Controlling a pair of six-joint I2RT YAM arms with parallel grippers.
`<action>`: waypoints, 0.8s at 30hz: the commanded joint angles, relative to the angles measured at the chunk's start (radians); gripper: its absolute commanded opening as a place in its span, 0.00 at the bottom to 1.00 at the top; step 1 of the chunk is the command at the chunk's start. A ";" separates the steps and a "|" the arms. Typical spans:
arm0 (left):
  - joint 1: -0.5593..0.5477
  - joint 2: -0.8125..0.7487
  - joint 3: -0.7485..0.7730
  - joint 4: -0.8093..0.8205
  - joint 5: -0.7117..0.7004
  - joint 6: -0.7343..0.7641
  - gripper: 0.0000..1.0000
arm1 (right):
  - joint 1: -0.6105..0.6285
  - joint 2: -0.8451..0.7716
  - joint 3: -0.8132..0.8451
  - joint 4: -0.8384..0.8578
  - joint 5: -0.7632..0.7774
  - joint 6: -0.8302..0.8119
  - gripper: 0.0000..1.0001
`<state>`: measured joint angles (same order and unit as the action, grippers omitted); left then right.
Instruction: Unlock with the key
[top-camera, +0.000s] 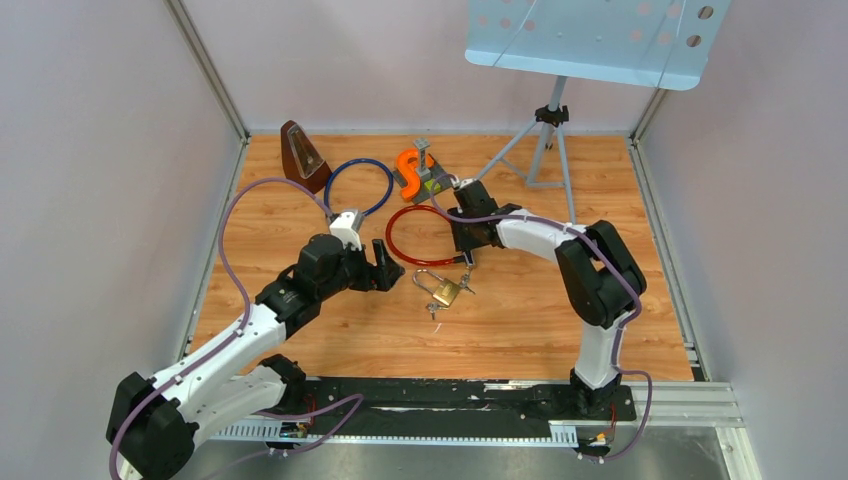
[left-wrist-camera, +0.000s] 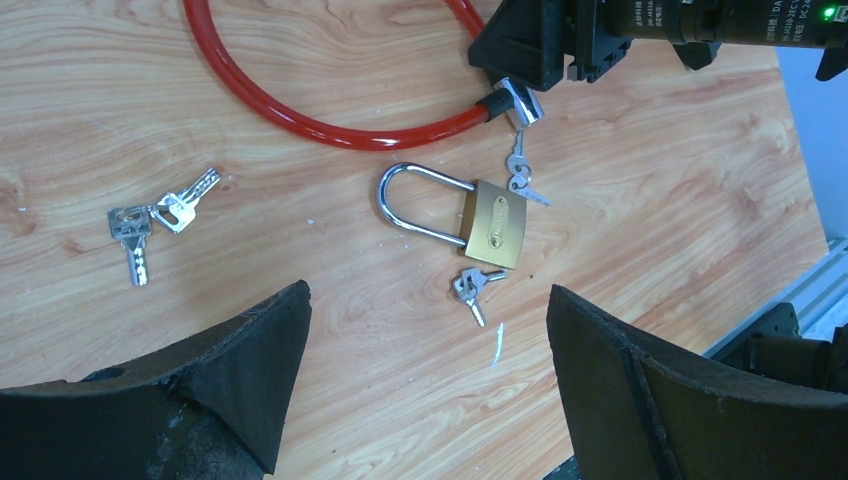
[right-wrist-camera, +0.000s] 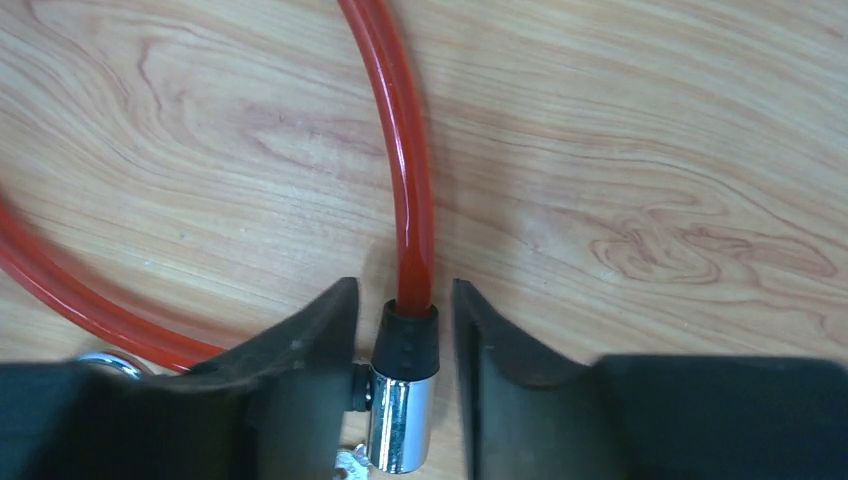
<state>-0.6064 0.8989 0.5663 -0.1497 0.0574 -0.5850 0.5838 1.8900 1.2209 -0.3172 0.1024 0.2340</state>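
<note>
A red cable lock (top-camera: 420, 235) lies looped on the wooden table. Its chrome lock head (right-wrist-camera: 402, 410) sits between the fingers of my right gripper (right-wrist-camera: 402, 290), which is open with small gaps on both sides. A key (left-wrist-camera: 517, 170) sticks out of that lock head, with a second key hanging from it. Just below it lies a brass padlock (left-wrist-camera: 495, 225) with its shackle closed, and a small key pair (left-wrist-camera: 472, 288) rests at its base. My left gripper (left-wrist-camera: 425, 300) hovers wide open over the table, near the padlock, holding nothing.
Another key pair (left-wrist-camera: 150, 225) lies to the left in the left wrist view. Behind are a blue cable lock (top-camera: 358, 185), an orange S-shaped piece, a brown metronome (top-camera: 303, 152) and a music stand tripod (top-camera: 545, 140). Walls enclose the table on three sides.
</note>
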 joint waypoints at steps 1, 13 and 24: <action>-0.003 -0.021 0.037 0.003 -0.014 0.021 0.94 | 0.003 -0.016 0.050 0.028 0.013 0.001 0.50; -0.003 -0.093 0.008 -0.040 -0.164 -0.052 0.94 | 0.182 -0.306 -0.133 -0.041 -0.021 0.094 0.63; -0.003 -0.298 -0.042 -0.192 -0.440 -0.149 0.96 | 0.385 -0.091 0.032 -0.212 0.040 0.199 0.38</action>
<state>-0.6071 0.6479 0.5278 -0.2703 -0.2520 -0.6838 0.9592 1.7035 1.1511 -0.4328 0.0895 0.3656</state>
